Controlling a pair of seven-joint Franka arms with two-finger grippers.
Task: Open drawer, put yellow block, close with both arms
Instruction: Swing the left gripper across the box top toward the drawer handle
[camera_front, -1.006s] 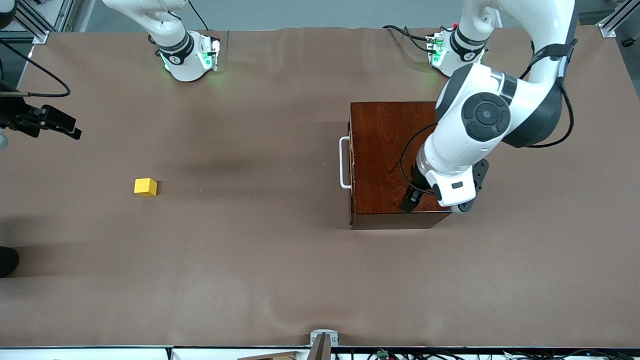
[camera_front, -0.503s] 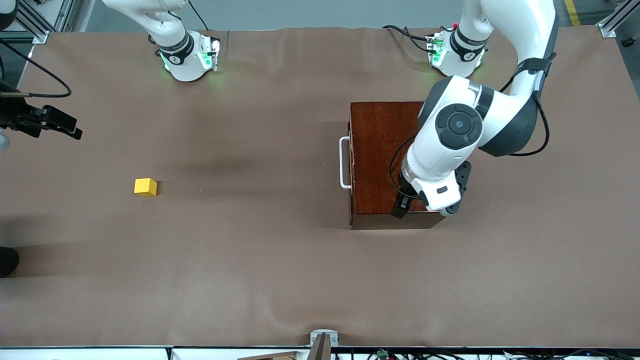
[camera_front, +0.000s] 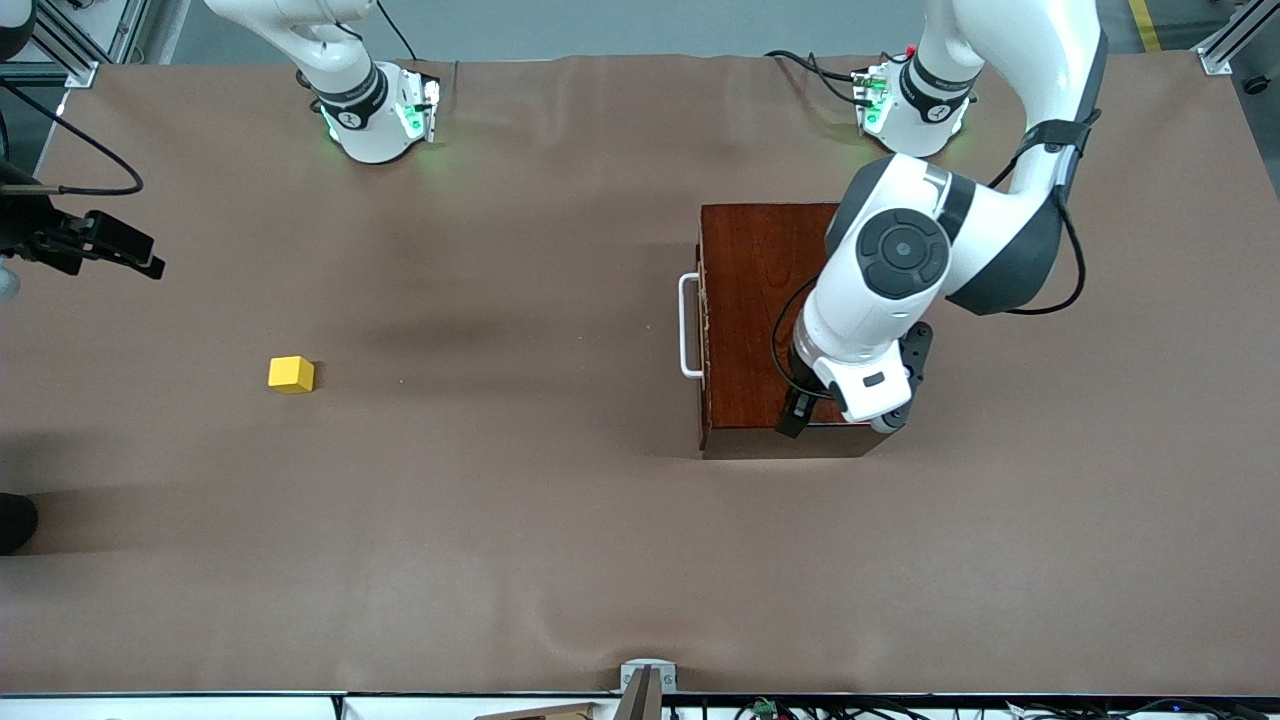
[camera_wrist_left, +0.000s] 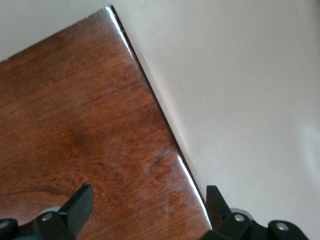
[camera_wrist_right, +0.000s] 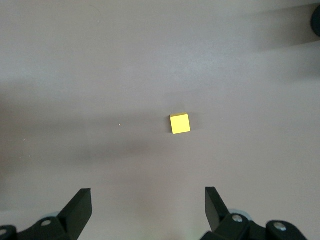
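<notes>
The dark reddish-brown box (camera_front: 760, 300) stands toward the left arm's end of the table. Its drawer is pushed in, and the white handle (camera_front: 688, 325) faces the right arm's end. My left gripper (camera_front: 795, 412) hangs open just over the box top (camera_wrist_left: 90, 125), at the edge nearest the front camera. One fingertip is over the wood and the other is past the edge. The yellow block (camera_front: 291, 374) lies alone on the table toward the right arm's end. My right gripper (camera_wrist_right: 148, 200) is open, high above the table, with the yellow block (camera_wrist_right: 180, 123) below it and nothing held.
A brown cloth (camera_front: 500, 520) covers the whole table. Dark gear with a cable (camera_front: 90, 245) juts in at the edge by the right arm's end. A small metal bracket (camera_front: 645, 675) sits at the edge nearest the front camera.
My left arm has swung across the box top toward the right arm's end, carrying its gripper along the box's near edge. The block, drawer and right arm have not moved.
</notes>
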